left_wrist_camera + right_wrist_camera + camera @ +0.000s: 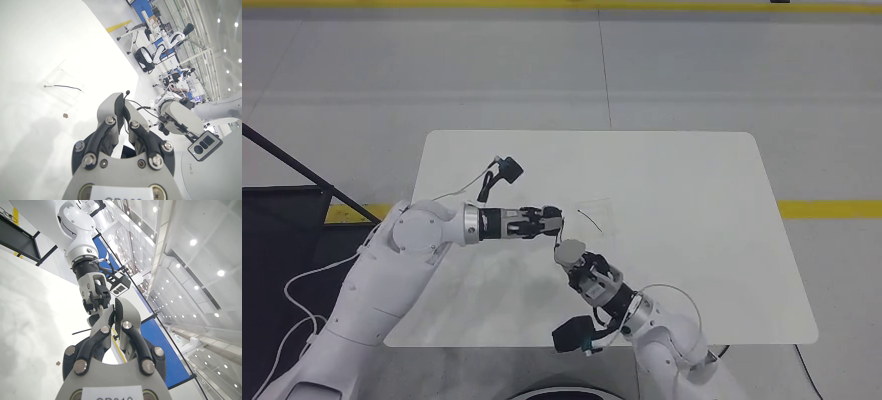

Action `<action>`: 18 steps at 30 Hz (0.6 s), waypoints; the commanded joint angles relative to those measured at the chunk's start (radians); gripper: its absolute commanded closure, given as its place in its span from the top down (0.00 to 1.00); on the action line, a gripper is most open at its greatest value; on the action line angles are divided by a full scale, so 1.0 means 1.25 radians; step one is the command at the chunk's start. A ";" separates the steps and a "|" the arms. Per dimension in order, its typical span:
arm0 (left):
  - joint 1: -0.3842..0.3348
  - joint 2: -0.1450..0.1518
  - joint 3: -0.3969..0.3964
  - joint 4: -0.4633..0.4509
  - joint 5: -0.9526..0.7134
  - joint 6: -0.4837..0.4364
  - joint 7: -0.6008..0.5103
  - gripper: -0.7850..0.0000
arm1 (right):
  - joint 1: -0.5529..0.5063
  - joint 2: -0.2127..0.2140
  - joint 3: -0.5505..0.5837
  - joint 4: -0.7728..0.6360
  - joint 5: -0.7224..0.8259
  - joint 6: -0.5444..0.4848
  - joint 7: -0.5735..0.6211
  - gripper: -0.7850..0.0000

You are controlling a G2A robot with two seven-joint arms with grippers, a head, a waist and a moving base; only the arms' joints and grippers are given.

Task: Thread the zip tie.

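Left gripper [123, 101] is pinched tight on the black zip tie [128, 92], its head poking past the fingertips, above the middle of the white table [692, 180]. Right gripper [114, 311], just beside it, is likewise clamped on the strap, pointed end sticking out sideways. A spare tie [592, 214] lies flat on a clear sheet [62, 75] near both.

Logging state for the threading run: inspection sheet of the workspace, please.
Surface: white table.
Job's things: zip tie head end pinched in left gripper; black strap pinched in right gripper, same tie or not unclear.
Clutter: thin black strand on clear sheet; brown speck.
Grippers: both shut, close together above the table.
Cables: white cable along left arm.
Surroundings: yellow floor line; other robots behind.
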State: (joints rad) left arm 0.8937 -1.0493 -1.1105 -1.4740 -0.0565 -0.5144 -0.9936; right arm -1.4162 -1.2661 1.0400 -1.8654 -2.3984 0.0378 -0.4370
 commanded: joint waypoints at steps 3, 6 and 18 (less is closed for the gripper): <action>0.004 0.001 0.001 -0.005 0.010 0.005 0.010 0.00 | 0.000 -0.002 -0.004 -0.001 0.005 0.030 0.002 0.00; 0.004 0.001 0.002 -0.003 0.005 0.010 0.010 0.00 | -0.004 -0.002 -0.003 -0.004 0.020 0.053 -0.019 0.00; -0.009 0.000 0.014 0.010 -0.033 0.020 -0.016 0.00 | -0.011 -0.001 0.001 -0.002 0.034 0.097 -0.048 0.00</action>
State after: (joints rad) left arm 0.8829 -1.0496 -1.0941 -1.4624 -0.0968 -0.4904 -1.0134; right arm -1.4305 -1.2671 1.0417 -1.8690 -2.3534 0.1521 -0.5011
